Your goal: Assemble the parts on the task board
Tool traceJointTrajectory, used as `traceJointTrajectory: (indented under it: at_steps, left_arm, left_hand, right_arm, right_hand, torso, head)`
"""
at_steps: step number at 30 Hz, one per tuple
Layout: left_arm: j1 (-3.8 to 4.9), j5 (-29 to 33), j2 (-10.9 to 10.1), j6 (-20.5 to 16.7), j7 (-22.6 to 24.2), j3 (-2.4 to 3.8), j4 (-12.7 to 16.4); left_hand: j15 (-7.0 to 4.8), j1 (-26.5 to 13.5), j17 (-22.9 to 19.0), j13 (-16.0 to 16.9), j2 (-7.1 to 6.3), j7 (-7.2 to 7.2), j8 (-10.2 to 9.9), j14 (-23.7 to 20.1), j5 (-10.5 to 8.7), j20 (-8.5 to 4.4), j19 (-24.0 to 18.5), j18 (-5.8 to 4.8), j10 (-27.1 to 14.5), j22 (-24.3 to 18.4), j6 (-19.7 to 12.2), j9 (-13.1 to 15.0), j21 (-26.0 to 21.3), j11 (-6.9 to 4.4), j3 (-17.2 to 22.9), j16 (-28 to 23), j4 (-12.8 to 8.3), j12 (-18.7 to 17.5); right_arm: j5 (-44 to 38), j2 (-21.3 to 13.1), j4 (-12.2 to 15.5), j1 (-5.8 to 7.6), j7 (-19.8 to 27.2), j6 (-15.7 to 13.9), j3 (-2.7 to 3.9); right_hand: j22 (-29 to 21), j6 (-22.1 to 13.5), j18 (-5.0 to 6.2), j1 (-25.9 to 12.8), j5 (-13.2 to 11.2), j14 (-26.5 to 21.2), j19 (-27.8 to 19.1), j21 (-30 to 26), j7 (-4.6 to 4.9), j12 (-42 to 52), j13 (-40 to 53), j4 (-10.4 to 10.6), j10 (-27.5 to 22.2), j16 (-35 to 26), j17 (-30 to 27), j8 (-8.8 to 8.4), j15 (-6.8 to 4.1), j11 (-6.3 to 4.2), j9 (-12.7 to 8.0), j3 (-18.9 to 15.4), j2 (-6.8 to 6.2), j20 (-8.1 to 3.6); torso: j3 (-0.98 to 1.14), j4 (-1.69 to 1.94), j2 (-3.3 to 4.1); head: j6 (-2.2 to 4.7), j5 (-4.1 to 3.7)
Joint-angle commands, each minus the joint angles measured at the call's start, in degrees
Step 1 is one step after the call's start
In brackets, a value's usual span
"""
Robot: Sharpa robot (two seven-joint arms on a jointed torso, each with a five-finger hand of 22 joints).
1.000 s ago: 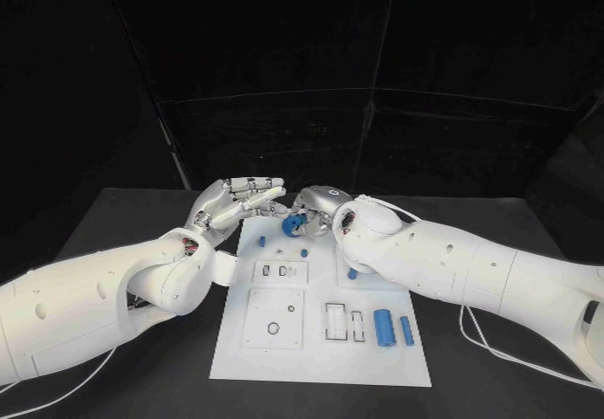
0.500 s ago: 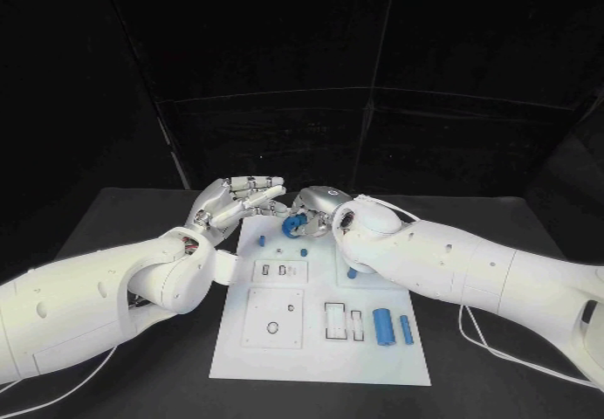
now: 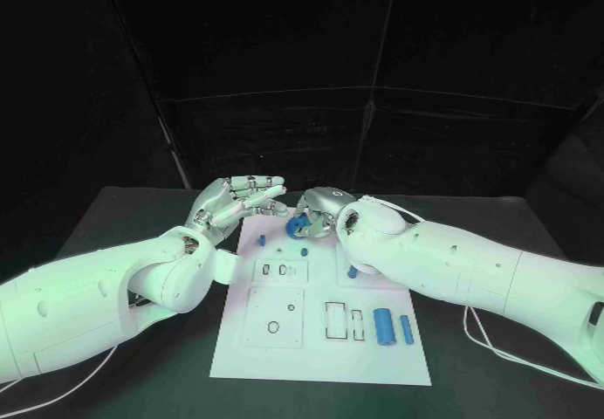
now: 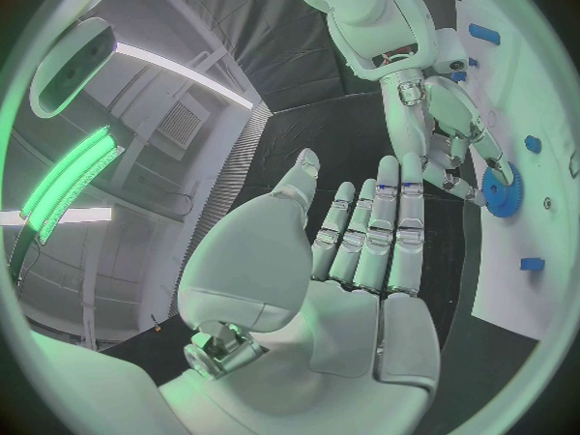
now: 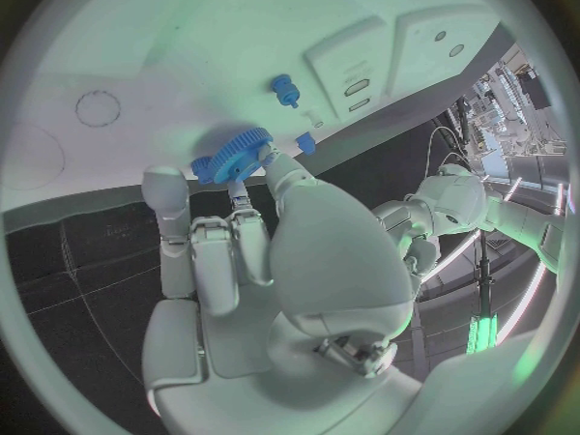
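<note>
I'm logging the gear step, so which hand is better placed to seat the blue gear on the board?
The right hand. It already pinches the blue gear over the far end of the task board, while the left hand hovers beside it, open and holding nothing.

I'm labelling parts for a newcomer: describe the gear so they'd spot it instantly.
Start at the white board mid-table and go to its far end, where the two hands meet. The gear is there, pinched in the right hand: a blue toothed disc, unlike the plain blue pegs nearby.
</note>
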Motion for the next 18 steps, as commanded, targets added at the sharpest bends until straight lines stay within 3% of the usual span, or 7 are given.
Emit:
traceJointTrajectory:
  at_steps: [1,6,9,10,12,14,18]
  left_arm:
    - [0.09,-0.45,0.20,0.75,0.08,0.02,0.00]
    - [0.08,-0.45,0.34,0.76,0.05,0.02,-0.13]
    - [0.08,-0.45,0.40,0.77,0.02,0.02,-0.18]
    - [0.08,-0.45,0.42,0.80,-0.01,0.02,-0.21]
    - [0.08,-0.45,0.45,0.93,-0.06,0.02,-0.22]
    - [0.08,-0.45,0.45,1.00,-0.12,0.02,-0.22]
    - [0.08,-0.45,0.41,1.07,-0.23,0.02,-0.22]
  left_hand:
    - [0.12,-0.07,0.09,-0.06,0.53,2.17,-0.18,-0.29,0.20,-0.01,0.15,0.55,-0.30,0.08,-0.50,-0.06,0.38,0.02,0.00,0.19,-0.21,-0.37]
    - [0.14,-0.04,0.08,-0.06,0.53,2.18,-0.20,-0.37,0.19,0.00,0.10,0.53,-0.31,0.08,-0.51,-0.06,0.37,0.04,0.02,0.16,-0.25,-0.39]
    - [0.14,-0.04,0.08,-0.06,0.53,2.18,-0.20,-0.37,0.19,0.00,0.10,0.53,-0.31,0.08,-0.51,-0.06,0.37,0.04,0.02,0.16,-0.25,-0.39]
    - [0.15,-0.03,0.08,-0.06,0.53,2.18,-0.21,-0.39,0.19,0.00,0.09,0.52,-0.32,0.07,-0.51,-0.06,0.36,0.04,0.02,0.15,-0.26,-0.39]
    - [0.19,-0.07,0.07,-0.07,0.52,2.21,-0.26,-0.51,0.19,0.02,0.01,0.50,-0.38,0.06,-0.57,-0.06,0.34,0.07,0.00,0.11,-0.26,-0.44]
    - [0.23,-0.13,0.06,-0.07,0.52,2.25,-0.33,-0.64,0.19,0.04,-0.09,0.48,-0.47,0.05,-0.64,-0.07,0.32,0.12,-0.02,0.08,-0.26,-0.51]
    - [0.25,-0.15,0.06,-0.08,0.52,2.27,-0.36,-0.69,0.19,0.05,-0.13,0.47,-0.51,0.04,-0.68,-0.07,0.31,0.13,-0.03,0.06,-0.26,-0.53]
  right_arm:
    - [-0.25,-0.01,0.10,0.13,-0.53,-1.17,0.03]
    - [-0.09,0.01,-0.02,0.13,-0.42,-2.03,0.03]
    - [0.26,0.04,-0.16,0.13,-0.20,-2.32,0.03]
    - [0.41,0.07,-0.22,0.13,-0.16,-2.40,0.03]
    - [0.56,0.09,-0.24,0.13,-0.21,-2.37,0.03]
    - [0.65,0.09,-0.26,0.13,-0.30,-2.14,0.03]
    - [0.91,0.07,-0.26,0.13,-0.46,-1.43,0.03]
  right_hand:
    - [-0.07,-0.66,-0.40,-0.78,0.05,4.83,-0.18,-0.37,0.04,-0.41,2.54,0.17,-0.49,-0.17,9.83,-0.35,0.27,-0.06,-0.05,-0.36,-0.24,0.43]
    - [-0.60,-2.80,-0.35,-2.35,-0.81,4.71,-0.50,-0.66,0.42,-1.58,1.17,0.61,-1.53,-0.37,9.34,-1.60,0.55,0.29,-0.12,-1.27,-0.95,0.67]
    - [-1.08,-6.86,-0.33,-3.89,-0.94,4.62,-0.81,-0.95,1.25,-3.04,-0.61,1.41,-2.88,-0.53,8.96,-3.67,1.12,1.01,-0.23,-2.80,-1.68,1.10]
    - [-1.15,-9.84,-0.31,-4.59,-0.63,4.60,-0.86,-0.99,1.55,-3.30,-0.94,1.95,-3.12,-0.56,8.90,-4.49,1.38,1.30,-0.34,-3.61,-1.83,1.34]
    - [-1.14,-9.32,-0.29,-4.99,-0.51,4.60,-0.86,-0.98,1.64,-3.33,-0.99,2.37,-3.14,-0.57,8.89,-4.52,1.50,1.41,-0.20,-4.20,-1.80,1.50]
    - [-1.16,-6.06,-0.25,-5.59,-0.48,4.60,-0.86,-0.97,1.50,-3.29,-0.97,3.00,-3.09,-0.57,8.89,-3.92,1.52,1.35,0.21,-4.84,-1.64,1.60]
    - [-1.02,-4.93,-0.24,-6.07,-0.36,4.62,-0.76,-0.87,1.24,-3.11,-0.78,3.80,-2.89,-0.55,8.96,-3.51,1.39,1.15,0.36,-5.70,-1.33,1.54]
  torso:
    - [0.05,0.00,0.03]
    - [0.02,-0.02,0.03]
    - [0.01,-0.05,0.04]
    - [0.03,-0.03,0.03]
    - [0.03,0.01,0.02]
    - [0.02,0.03,0.04]
    - [0.02,0.07,0.02]
  head:
    - [-0.05,-0.01]
    - [-0.07,-0.12]
    - [0.00,-0.11]
    - [0.00,-0.15]
    - [-0.06,-0.20]
    - [-0.10,-0.24]
    - [-0.13,-0.27]
